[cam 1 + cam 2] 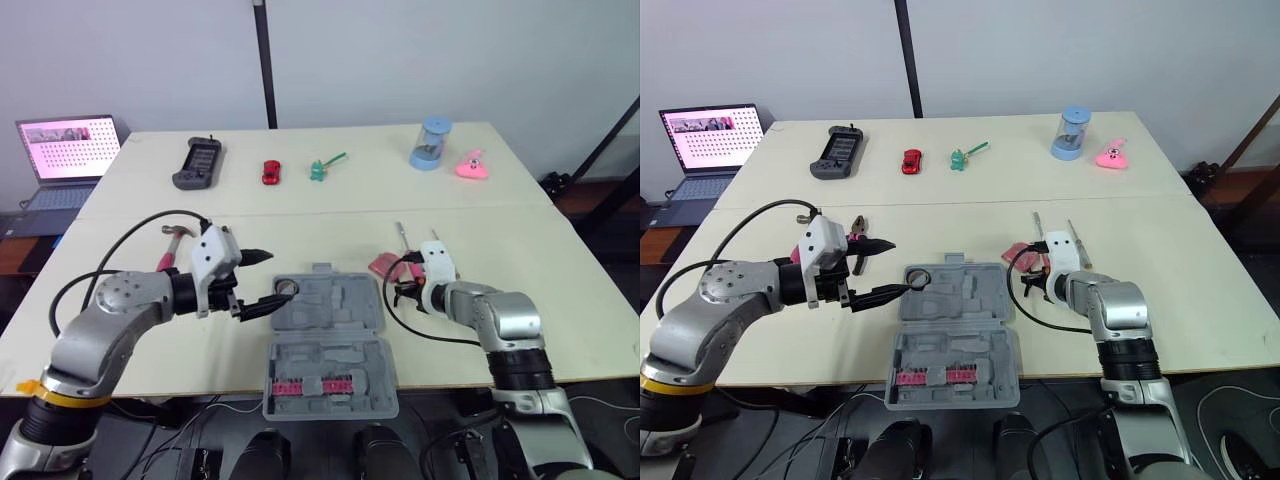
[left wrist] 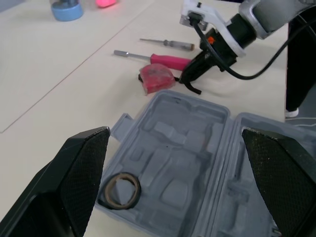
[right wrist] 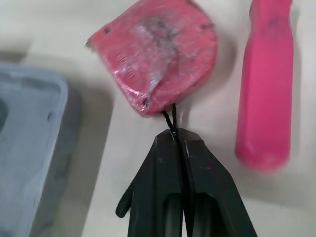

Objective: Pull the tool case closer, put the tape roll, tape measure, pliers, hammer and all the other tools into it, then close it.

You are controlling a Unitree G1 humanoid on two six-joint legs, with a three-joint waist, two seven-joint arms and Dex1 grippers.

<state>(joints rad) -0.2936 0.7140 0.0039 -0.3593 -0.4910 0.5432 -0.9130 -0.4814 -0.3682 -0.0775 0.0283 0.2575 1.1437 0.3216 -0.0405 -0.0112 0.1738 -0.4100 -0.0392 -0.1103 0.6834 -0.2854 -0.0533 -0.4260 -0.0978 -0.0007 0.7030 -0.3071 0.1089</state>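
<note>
**Tape roll in the case, tape measure caught by its cord**

The grey tool case (image 1: 328, 345) lay open at the 6 o'clock edge of the table (image 1: 560, 300), between the two arms. Its nearer half held a row of pink bit holders (image 1: 312, 385). The tape roll (image 2: 120, 189) sat inside the farther half, in the corner toward 10 o'clock.

The left gripper (image 1: 275, 277) hovered over that corner with its two black fingers (image 2: 74, 173) spread wide apart and nothing between them. Off the case toward 10 o'clock, behind this arm, the hammer (image 1: 175, 240) and the pliers (image 1: 862, 240) lay on the table.

The tape measure (image 3: 158, 54), pink-red, rested on the table just beside the case's 1 o'clock corner. The right gripper (image 3: 175, 134) sat low at the tape measure's 6 o'clock side. Its fingers were pressed together, and the thin black cord (image 3: 170, 118) of the tape measure ran in between the tips. A screwdriver with a pink handle (image 3: 264, 84) lay just beside the tape measure on the side away from the case. A slimmer screwdriver (image 2: 168, 44) lay a little beyond that one.

Along the table's 12 o'clock side stood a black handheld controller (image 1: 198, 163), a red toy car (image 1: 270, 172), a green toy (image 1: 320, 168), a blue jar (image 1: 431, 143) and a pink toy (image 1: 473, 166). An open laptop (image 1: 65, 150) sat off toward 10 o'clock.
</note>
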